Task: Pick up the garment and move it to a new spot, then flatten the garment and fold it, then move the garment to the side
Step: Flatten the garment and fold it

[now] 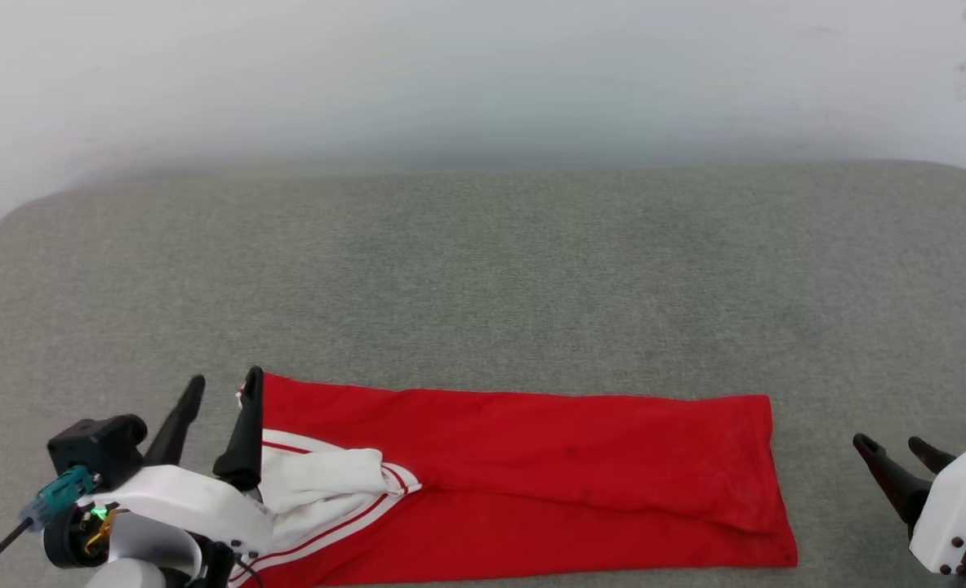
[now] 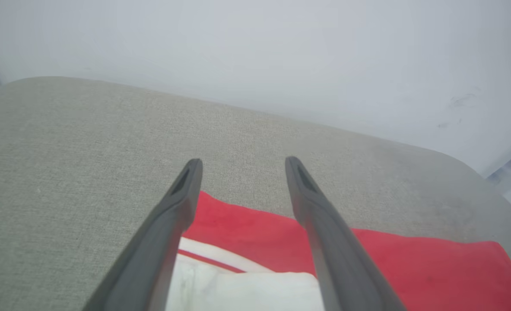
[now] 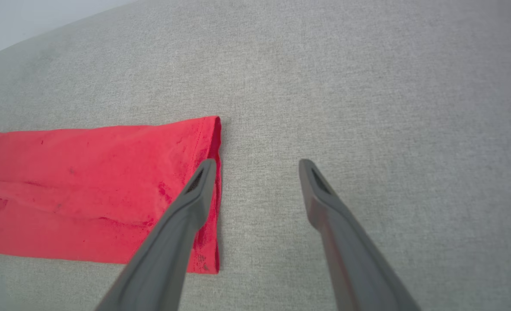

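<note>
On the head view I'm seeing the red jersey point(image 1: 531, 457) lying as a long folded band near the front edge of the grey cushion point(image 1: 483, 269), its white sleeve point(image 1: 319, 482) tucked on top at the left end. The left wrist view is showing the left gripper point(image 2: 243, 162) hanging spread over that corner, gripping nothing. The right wrist view is showing the right gripper point(image 3: 258, 163) spread and empty beside the hem point(image 3: 215, 134). I'm judging the folding midway, and I'm expecting the next move to need both ends pinched for a crosswise fold.
</note>
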